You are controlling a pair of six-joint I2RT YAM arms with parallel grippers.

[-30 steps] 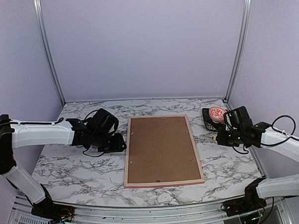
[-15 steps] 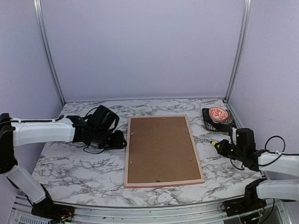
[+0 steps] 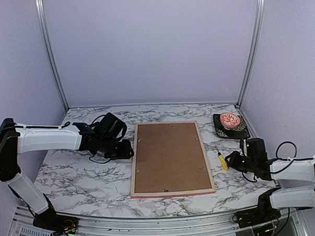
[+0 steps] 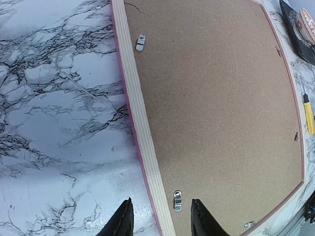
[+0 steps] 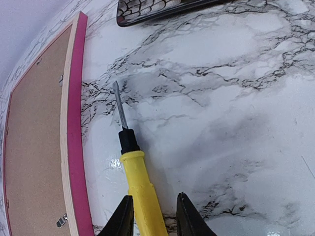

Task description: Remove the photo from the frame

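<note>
The pink frame (image 3: 172, 192) lies face down in the middle of the table. Its brown backing board (image 3: 169, 156) faces up, held by small metal clips (image 4: 177, 200). The photo is hidden under the board. My left gripper (image 3: 126, 149) is open at the frame's left edge. In the left wrist view it (image 4: 161, 221) straddles the frame's border (image 4: 138, 113) and one clip. My right gripper (image 3: 231, 160) is open, low on the table right of the frame. A yellow screwdriver (image 5: 140, 187) lies flat between its jaws, against the left finger, with a gap to the right one.
A dark patterned tray with a red-and-white dish (image 3: 230, 122) stands at the back right, and its edge shows in the right wrist view (image 5: 157, 10). The screwdriver tip points toward the back of the table. Enclosure walls stand close on three sides.
My right arm came down from beside the dish to the table right of the frame. The screwdriver now lies on the marble and the jaws stand open. My left gripper barely moved.
</note>
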